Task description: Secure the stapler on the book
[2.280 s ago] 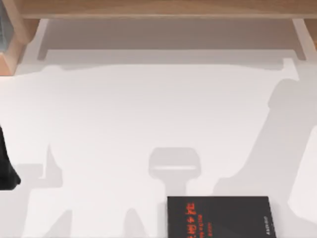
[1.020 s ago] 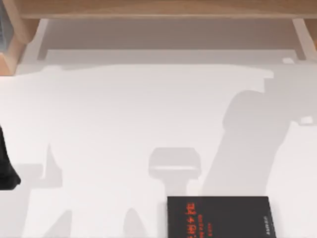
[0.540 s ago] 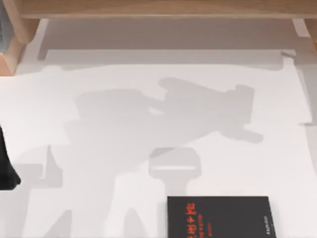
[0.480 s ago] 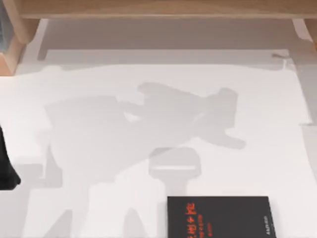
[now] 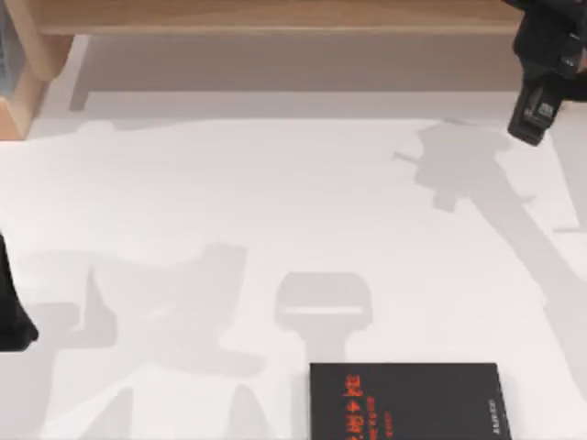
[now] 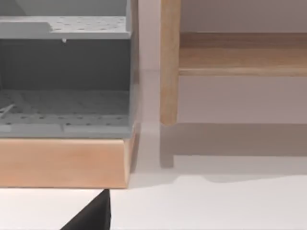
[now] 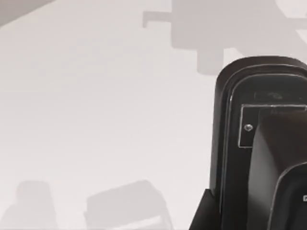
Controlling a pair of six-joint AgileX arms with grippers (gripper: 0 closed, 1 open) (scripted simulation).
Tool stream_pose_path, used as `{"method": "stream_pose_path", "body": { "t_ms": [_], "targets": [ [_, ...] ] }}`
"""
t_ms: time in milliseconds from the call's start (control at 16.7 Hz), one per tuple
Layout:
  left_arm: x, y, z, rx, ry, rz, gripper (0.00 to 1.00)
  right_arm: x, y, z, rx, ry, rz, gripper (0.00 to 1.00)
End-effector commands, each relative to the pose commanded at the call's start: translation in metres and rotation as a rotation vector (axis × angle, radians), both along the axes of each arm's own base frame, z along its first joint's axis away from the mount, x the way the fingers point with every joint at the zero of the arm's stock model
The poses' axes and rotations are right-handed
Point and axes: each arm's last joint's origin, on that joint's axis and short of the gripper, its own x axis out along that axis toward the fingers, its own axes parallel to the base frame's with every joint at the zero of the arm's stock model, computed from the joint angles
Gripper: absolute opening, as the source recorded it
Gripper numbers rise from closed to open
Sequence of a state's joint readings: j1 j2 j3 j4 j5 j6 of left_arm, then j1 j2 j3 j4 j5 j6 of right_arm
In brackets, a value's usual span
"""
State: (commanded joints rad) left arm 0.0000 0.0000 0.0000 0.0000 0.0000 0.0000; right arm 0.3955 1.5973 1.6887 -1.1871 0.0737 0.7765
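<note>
- Big white tabletop takes up most of the top view, with a light wooden shelf frame running along the far edge and a wooden-edged grey perforated rack tucked at the far left corner
- The flat black book with red lettering lies at the near edge, right of centre, with nothing on its cover
- My right arm is up in the far right corner, well apart from the book. The right gripper is holding a dark, rounded-end object there, and the right wrist view puts what looks like the black stapler right up against the camera. Reads as clamped on it to me
- My left arm is parked at the left edge. Can't tell what its fingers are doing
- Progress guess: pickup looks done, but carrying it over to the book and setting it down is all still to do
</note>
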Motion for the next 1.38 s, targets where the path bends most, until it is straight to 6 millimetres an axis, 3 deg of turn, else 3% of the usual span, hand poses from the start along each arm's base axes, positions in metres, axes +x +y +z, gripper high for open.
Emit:
{"method": "stream_pose_path", "body": {
  "t_ms": [300, 540, 720, 900, 1380],
  "targets": [
    [0.000, 0.000, 0.000, 0.000, 0.000, 0.000, 1.00, -0.051, 0.065, -0.049, 0.015, 0.081, 0.167, 0.00],
    [0.000, 0.000, 0.000, 0.000, 0.000, 0.000, 1.00, -0.087, 0.096, -0.104, -0.062, 0.191, 0.285, 0.00],
    [0.000, 0.000, 0.000, 0.000, 0.000, 0.000, 1.00, -0.109, 0.104, -0.143, -0.145, 0.274, 0.340, 0.00],
    [0.000, 0.000, 0.000, 0.000, 0.000, 0.000, 1.00, -0.122, 0.105, -0.168, -0.210, 0.329, 0.368, 0.00],
    [0.000, 0.000, 0.000, 0.000, 0.000, 0.000, 1.00, -0.123, 0.105, -0.175, -0.219, 0.338, 0.369, 0.00]
  ]
}}
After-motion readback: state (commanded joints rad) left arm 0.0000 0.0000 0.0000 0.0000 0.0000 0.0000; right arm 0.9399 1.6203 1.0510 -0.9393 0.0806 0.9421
